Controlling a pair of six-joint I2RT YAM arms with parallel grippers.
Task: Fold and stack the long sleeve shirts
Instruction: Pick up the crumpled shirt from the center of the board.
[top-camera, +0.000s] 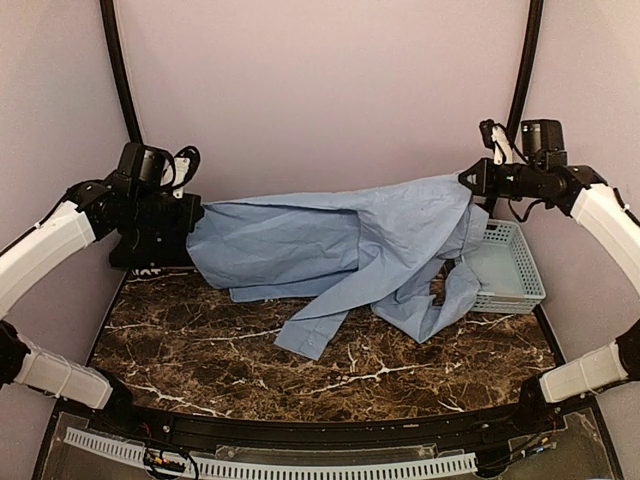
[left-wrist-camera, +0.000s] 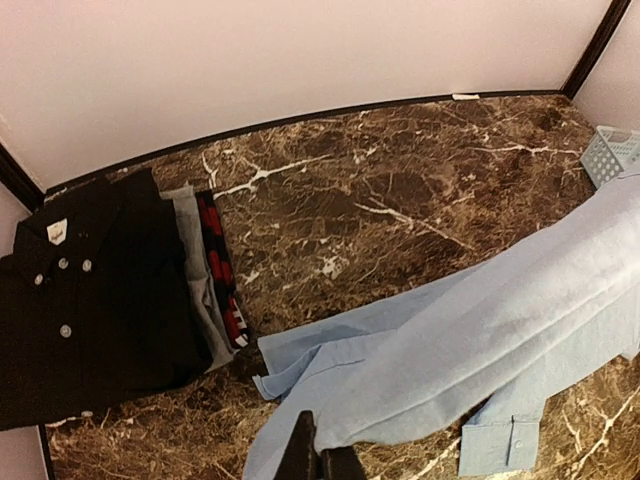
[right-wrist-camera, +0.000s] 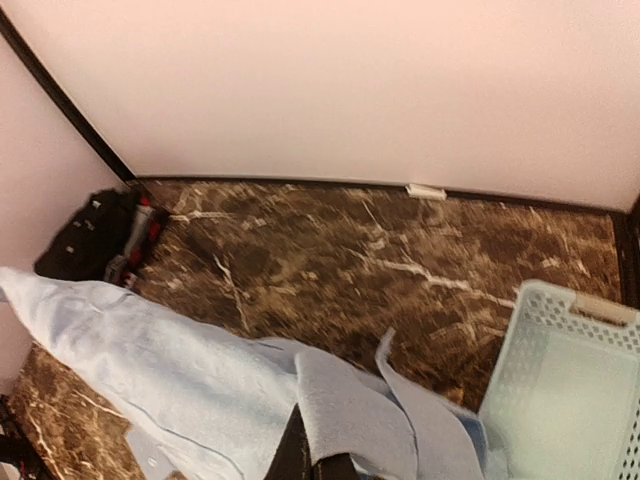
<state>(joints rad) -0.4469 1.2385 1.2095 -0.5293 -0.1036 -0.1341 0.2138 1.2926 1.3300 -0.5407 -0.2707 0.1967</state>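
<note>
A large light blue long sleeve shirt (top-camera: 340, 245) hangs stretched between my two grippers above the marble table, its sleeves and hem drooping onto the top. My left gripper (top-camera: 195, 222) (left-wrist-camera: 320, 452) is shut on the shirt's left edge. At the far right my right gripper (top-camera: 468, 180) (right-wrist-camera: 315, 458) is shut on the other end. The black long sleeve shirt (left-wrist-camera: 90, 300) (right-wrist-camera: 85, 235) lies folded, buttons up, at the table's far left corner. In the top view my left arm partly hides it.
A grey garment and a red-and-black one (left-wrist-camera: 215, 270) lie folded next to the black shirt. A pale blue lattice basket (top-camera: 510, 265) (right-wrist-camera: 560, 390) stands at the right edge, partly under the hanging cloth. Dark marble table (top-camera: 200, 350) with walls close behind and at both sides.
</note>
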